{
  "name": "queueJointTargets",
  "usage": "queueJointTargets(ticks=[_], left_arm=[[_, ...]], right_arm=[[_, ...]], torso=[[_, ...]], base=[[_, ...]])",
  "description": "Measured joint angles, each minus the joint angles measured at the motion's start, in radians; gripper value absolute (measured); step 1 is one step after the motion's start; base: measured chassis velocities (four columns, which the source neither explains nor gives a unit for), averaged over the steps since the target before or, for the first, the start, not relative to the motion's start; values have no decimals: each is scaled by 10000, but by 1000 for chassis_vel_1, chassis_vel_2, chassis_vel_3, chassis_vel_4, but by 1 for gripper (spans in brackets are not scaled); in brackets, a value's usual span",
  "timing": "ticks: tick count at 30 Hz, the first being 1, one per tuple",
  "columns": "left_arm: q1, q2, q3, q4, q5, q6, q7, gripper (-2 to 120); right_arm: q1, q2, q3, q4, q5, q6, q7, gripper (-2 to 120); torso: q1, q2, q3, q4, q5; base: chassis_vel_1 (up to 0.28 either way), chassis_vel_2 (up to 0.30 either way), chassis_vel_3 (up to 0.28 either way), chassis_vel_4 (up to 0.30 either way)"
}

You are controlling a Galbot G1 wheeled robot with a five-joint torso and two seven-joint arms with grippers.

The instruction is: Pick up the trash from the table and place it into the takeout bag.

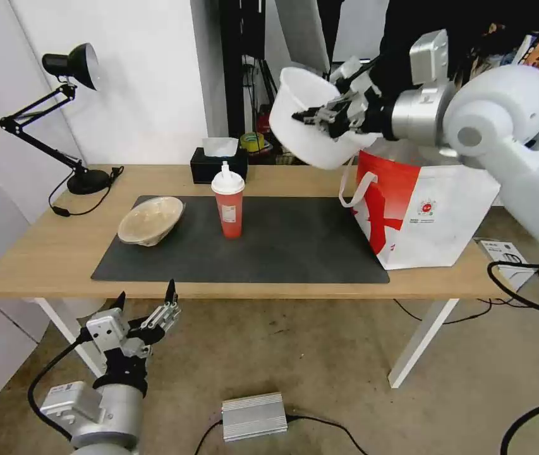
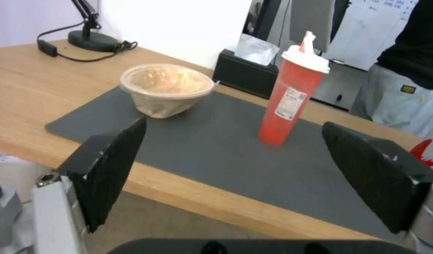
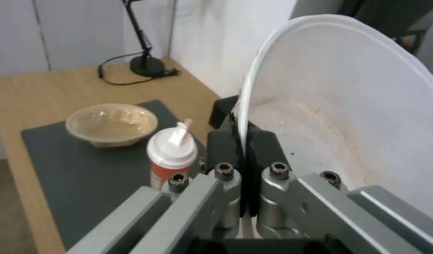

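My right gripper point(image 1: 310, 115) is shut on the rim of the large white bowl point(image 1: 310, 126), holding it tilted in the air above the table point(image 1: 42, 253), just left of the takeout bag point(image 1: 427, 208). In the right wrist view its pads point(image 3: 226, 141) pinch the bowl point(image 3: 348, 106) wall; faint red stains mark the inside. On the dark mat point(image 1: 282, 246) stand the red cup point(image 1: 229, 202) with white lid and the beige bowl point(image 1: 150, 219). My left gripper point(image 1: 146, 302) hangs open just in front of the table's front edge, above table height, facing the beige bowl point(image 2: 165, 88) and cup point(image 2: 292, 95).
A black desk lamp point(image 1: 70, 114) stands at the table's back left. A black tissue box point(image 1: 218, 161) sits behind the cup. Cables and a grey power brick point(image 1: 253, 416) lie on the floor. A person point(image 2: 404, 70) stands behind the table.
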Motion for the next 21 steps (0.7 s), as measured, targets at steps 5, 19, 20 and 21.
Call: queueJointTargets(ticks=[5,19,20,21], left_arm=[[10,-14,20,0,1,-3,-2,100],[-84,67,-15,-18,-137,-6,-20,100],[-102,68,-12,2,-157,-6,-46,100],[-103,73,5,29,-162,-6,-73,100]], right_arm=[[46,-145,93,-125,51,-2,-6,0],[-113,-402,631,-1088,33,-3,-86,0],[-186,-409,702,-1204,23,-3,-88,0],[-281,-412,782,-1325,10,-3,-87,0]], torso=[[0,1,0,0,-1],[0,0,-1,-1,0],[0,1,0,0,-1],[0,0,0,0,-1]], base=[[0,0,0,0],[0,0,0,0],[0,0,0,0],[0,0,0,0]])
